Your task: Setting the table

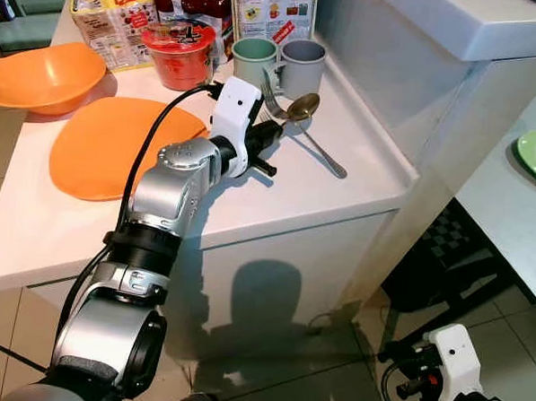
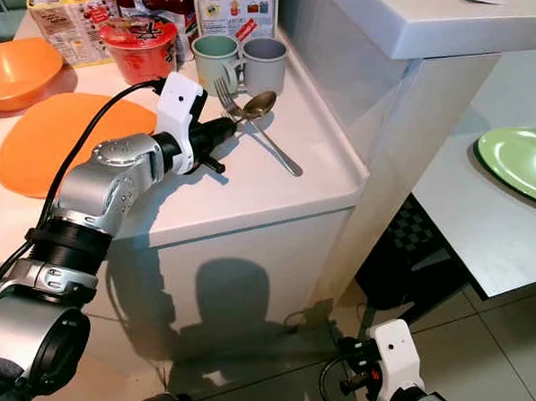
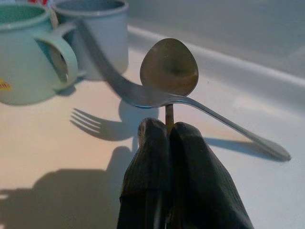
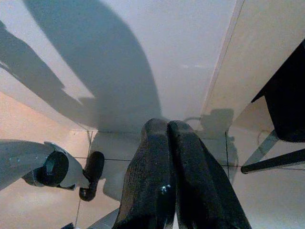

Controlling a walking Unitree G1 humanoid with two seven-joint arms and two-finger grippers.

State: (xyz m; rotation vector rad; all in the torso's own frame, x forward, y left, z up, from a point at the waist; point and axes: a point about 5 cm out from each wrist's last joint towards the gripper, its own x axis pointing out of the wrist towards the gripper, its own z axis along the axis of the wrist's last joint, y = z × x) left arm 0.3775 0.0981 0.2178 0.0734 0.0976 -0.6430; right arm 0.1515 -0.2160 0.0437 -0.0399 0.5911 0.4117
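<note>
Right now your left gripper (image 1: pixel 273 134) is clenched on the spoon (image 3: pixel 168 71) near the frame's upper centre, fork (image 1: pixel 272 96) crossing it beside the mugs (image 1: pixel 280 62). Next, you likely lift and carry it tableward. Your right gripper (image 4: pixel 167 138) hangs idle, fingers pressed together.

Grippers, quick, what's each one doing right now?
Left gripper: closed on the spoon, and a fork is up with it.
Right gripper: closed, empty, hanging idle.

We see a home kitchen: a white desk (image 1: pixel 277 196) carries two enamel mugs (image 1: pixel 280 62), an orange plastic plate (image 1: pixel 100 147) and bowl (image 1: pixel 41 76), packaged food boxes (image 1: pixel 111 17), above a beige tiled floor (image 1: pixel 503 343).
</note>
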